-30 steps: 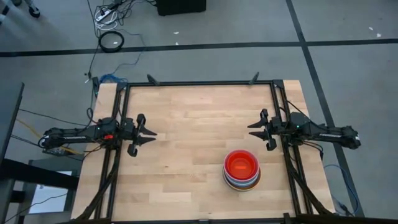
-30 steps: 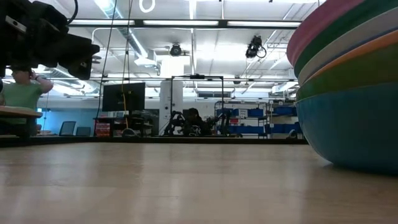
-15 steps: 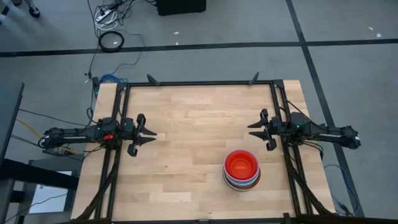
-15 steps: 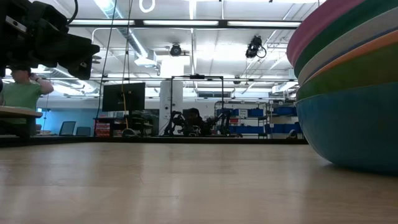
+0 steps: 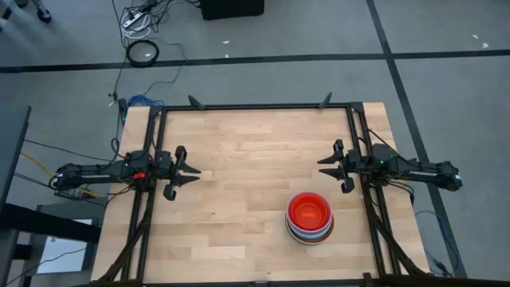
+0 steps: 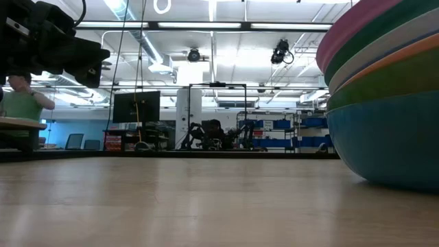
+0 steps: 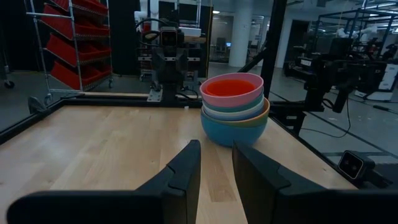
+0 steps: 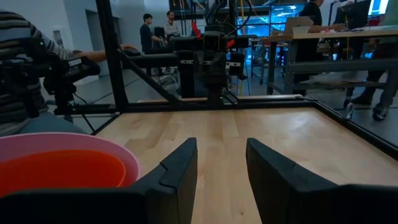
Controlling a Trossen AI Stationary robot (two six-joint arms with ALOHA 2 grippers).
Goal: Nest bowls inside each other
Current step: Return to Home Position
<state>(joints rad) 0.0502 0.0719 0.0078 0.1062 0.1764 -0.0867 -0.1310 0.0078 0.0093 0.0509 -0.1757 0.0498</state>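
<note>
The bowls point(image 5: 309, 218) stand as one nested stack on the wooden table, near its front right; the innermost one seen from above is orange-red, with a pink rim around it point(image 7: 234, 89). The stack's lowest bowl, blue point(image 6: 387, 140), rests on the table by its rounded bottom. My left gripper point(image 5: 194, 171) hangs level at the table's left edge, open, with nothing between its fingers point(image 7: 214, 168). My right gripper point(image 5: 323, 170) hangs level at the right edge, open and empty point(image 8: 221, 165), just beyond the stack on the far side.
A black metal frame point(image 5: 255, 106) runs along the table's far, left and right edges. Bare wood point(image 5: 239, 167) lies between the two grippers and left of the stack. People point(image 8: 155, 28) stand in the room beyond the table.
</note>
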